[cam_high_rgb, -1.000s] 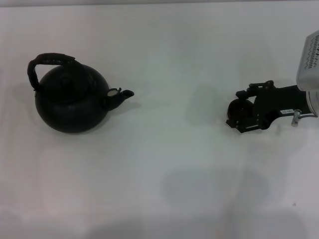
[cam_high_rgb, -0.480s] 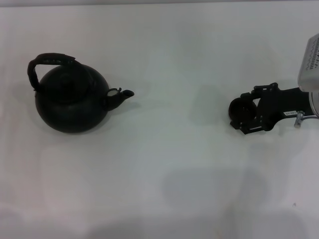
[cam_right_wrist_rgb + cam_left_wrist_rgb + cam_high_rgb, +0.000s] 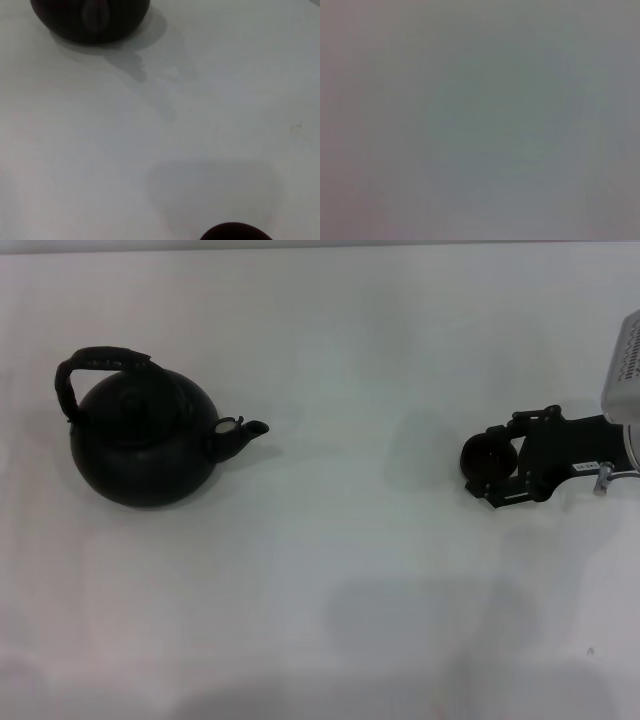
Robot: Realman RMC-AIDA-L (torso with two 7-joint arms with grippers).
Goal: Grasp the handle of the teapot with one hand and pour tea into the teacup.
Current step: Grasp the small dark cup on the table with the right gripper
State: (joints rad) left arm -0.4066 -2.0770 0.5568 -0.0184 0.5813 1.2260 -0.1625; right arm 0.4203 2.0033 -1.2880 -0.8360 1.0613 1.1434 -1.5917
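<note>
The black teapot [image 3: 145,445] stands at the table's left, its stubby spout [image 3: 245,432] pointing right and its arched handle [image 3: 95,365] rising over the lid. In the right wrist view only the teapot's lower body [image 3: 90,20] shows. At the right, my right gripper [image 3: 492,464] reaches in from the edge, open around the small dark teacup [image 3: 485,457]. Cup and gripper are down at the table, with their shadow cast off to the left. The teacup's rim [image 3: 235,232] peeks into the right wrist view. My left gripper is out of view, and its wrist view is a blank grey.
A plain white table [image 3: 340,570] runs between the teapot and the cup. The silver housing of the right arm [image 3: 622,370] sits at the right edge.
My right gripper has drifted slightly right, away from the teapot, nudging the teacup along. The teapot has not moved.
</note>
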